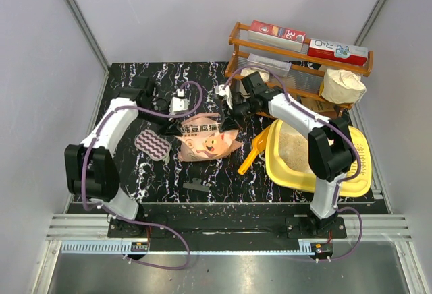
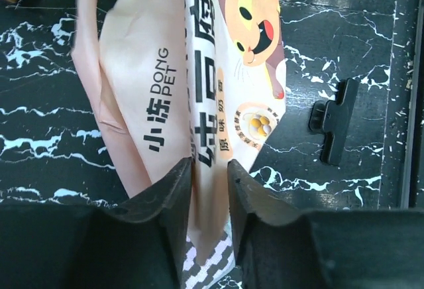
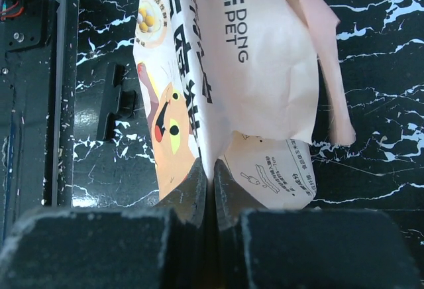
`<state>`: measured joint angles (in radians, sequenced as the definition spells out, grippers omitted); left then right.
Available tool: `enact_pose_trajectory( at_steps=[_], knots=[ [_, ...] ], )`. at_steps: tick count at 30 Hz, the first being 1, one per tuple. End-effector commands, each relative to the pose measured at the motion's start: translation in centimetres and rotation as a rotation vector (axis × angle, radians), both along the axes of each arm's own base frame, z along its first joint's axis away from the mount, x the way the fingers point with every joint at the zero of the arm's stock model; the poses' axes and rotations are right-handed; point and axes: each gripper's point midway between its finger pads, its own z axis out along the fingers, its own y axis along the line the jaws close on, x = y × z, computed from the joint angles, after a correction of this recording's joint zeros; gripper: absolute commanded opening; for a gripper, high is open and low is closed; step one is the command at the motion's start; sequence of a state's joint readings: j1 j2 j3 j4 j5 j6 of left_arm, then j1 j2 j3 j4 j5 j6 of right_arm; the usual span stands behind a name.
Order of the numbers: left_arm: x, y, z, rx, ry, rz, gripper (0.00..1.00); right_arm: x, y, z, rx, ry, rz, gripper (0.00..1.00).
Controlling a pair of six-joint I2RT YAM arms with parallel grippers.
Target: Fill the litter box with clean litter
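Black marbled desk [image 1: 169,172]: orange scoop [image 1: 255,152] right of centre, black clip [image 1: 196,186] nr front edge, striped pad [image 1: 154,145] at left. Wooden rack [image 1: 236,41] at back w/ red box [image 1: 277,36] & white-topped box [image 1: 337,52] on top, white sack [image 1: 342,86] at its right end.

Black marbled table [image 1: 223,178], litter box [image 1: 289,177], scoop [image 1: 252,155], clip [image 1: 196,186]

From above, the right arm [image 1: 331,152] hides part of the litter box [image 1: 280,170] and of the litter [image 1: 293,149] in it. The bag [image 1: 206,142] runs off the top edge in both wrist views. Print on the rack's [image 1: 236,41] boxes [image 1: 278,36] is too small to read.
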<state>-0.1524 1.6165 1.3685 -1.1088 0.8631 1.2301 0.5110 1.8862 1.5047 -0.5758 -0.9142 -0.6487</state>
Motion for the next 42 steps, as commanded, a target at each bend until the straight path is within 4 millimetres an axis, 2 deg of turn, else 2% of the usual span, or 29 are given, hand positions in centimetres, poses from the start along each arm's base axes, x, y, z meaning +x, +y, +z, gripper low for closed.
enact_pose_trajectory(
  at_steps=[1,3,6,11,12,19,21,23,26,29,30,33,34,35,37,40,42],
  knots=[
    [0.6,-1.0,3.4,-0.092,-0.152,0.057,0.38,1.0,2.0,4.1,0.094,-0.042,0.008,0.00],
    [1.1,-2.2,4.0,-0.143,-0.203,0.046,0.44,1.4,2.8,4.5,0.109,-0.044,0.007,0.00],
    [1.3,-3.7,4.7,-0.190,-0.224,0.007,0.48,1.7,3.7,5.0,0.123,-0.058,0.019,0.00],
    [2.3,-5.4,3.6,-0.204,-0.179,-0.040,0.51,1.6,3.7,5.0,0.121,-0.061,0.020,0.00],
    [2.4,-5.5,2.5,-0.194,-0.143,-0.045,0.51,1.5,3.6,5.2,0.123,-0.065,0.021,0.00],
    [3.3,-5.3,-0.1,-0.173,-0.085,-0.063,0.51,0.4,2.9,5.0,0.114,-0.060,0.024,0.00],
    [2.7,-4.9,-0.9,-0.155,-0.036,-0.074,0.50,0.2,2.7,4.7,0.108,-0.058,0.027,0.00],
    [2.3,-4.5,-0.8,-0.146,-0.009,-0.079,0.50,0.2,2.6,4.5,0.103,-0.065,0.029,0.00],
    [2.6,-3.8,0.5,-0.185,-0.018,-0.028,0.52,0.2,2.5,4.8,0.103,-0.085,0.033,0.00],
    [2.2,-3.7,2.9,-0.211,-0.066,-0.020,0.53,0.2,2.5,4.9,0.106,-0.084,0.032,0.00],
    [2.0,-4.0,4.3,-0.237,-0.089,-0.024,0.53,0.2,2.5,4.9,0.106,-0.083,0.031,0.00],
    [2.7,-4.4,7.1,-0.282,-0.125,0.004,0.54,0.3,2.5,4.8,0.102,-0.085,0.027,0.00],
    [2.8,-4.5,7.3,-0.290,-0.100,0.037,0.56,0.3,2.5,4.9,0.103,-0.086,0.027,0.00],
    [3.9,-4.6,7.6,-0.297,-0.148,0.045,0.59,0.3,2.5,4.9,0.104,-0.086,0.027,0.00],
    [4.6,-4.5,6.4,-0.270,-0.162,0.076,0.67,0.4,2.5,5.0,0.105,-0.086,0.026,0.00],
    [5.3,-4.8,4.5,-0.245,-0.168,0.049,0.69,0.4,2.6,5.0,0.105,-0.085,0.024,0.00],
    [4.5,-4.7,2.3,-0.222,-0.061,0.031,0.69,0.5,2.6,5.2,0.107,-0.088,0.017,0.00]
  ],
)
